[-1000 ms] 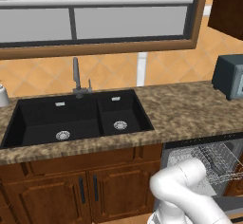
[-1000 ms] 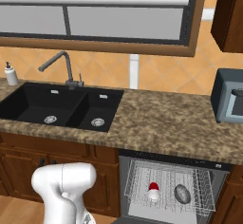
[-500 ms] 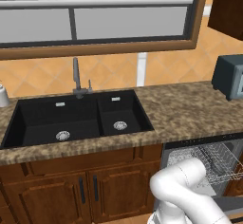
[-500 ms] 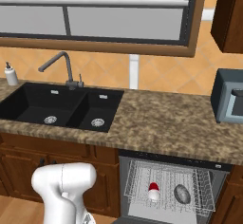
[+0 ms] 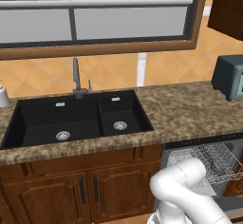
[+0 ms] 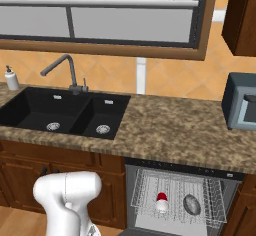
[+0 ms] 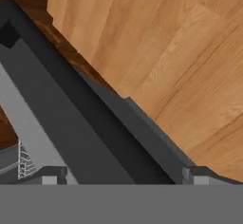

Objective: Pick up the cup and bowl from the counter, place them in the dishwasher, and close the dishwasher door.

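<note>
Barely shifted since a second ago: same elbow hump of the arm low in both base views, same scene behind it, jaws drawn in only a touch. Claw (image 7: pixel 123 176) spread wide in the hand view, both dark tips far apart at the bottom edge, gripping nothing. Just past the tips, looking down on the edge of the lowered dishwasher door (image 7: pixel 71 123), a grey panel with a darker band running diagonally, wooden floor (image 7: pixel 180 52) beyond it; cannot tell whether a tip touches the panel. Beyond the arm, dishwasher (image 6: pixel 180 200) standing open under the desk (image 6: pixel 185 130), white wire rack (image 6: pixel 177 192) pulled into view. Inside the rack, side by side and apart: cup (image 6: pixel 161 202), pale with a red top part, and to its right the bowl (image 6: pixel 192 204), grey and tipped on edge. Same rack seen at the right edge of the left base view, contents hidden there by the arm. Farther back on the desk, black double sink (image 5: pixel 80 118) with faucet (image 5: pixel 76 78), both basins bare but for drains. At the far right, dark toaster oven (image 6: pixel 241 101); at the far left, small white soap dispenser (image 6: pixel 11 78) by the wall.
</note>
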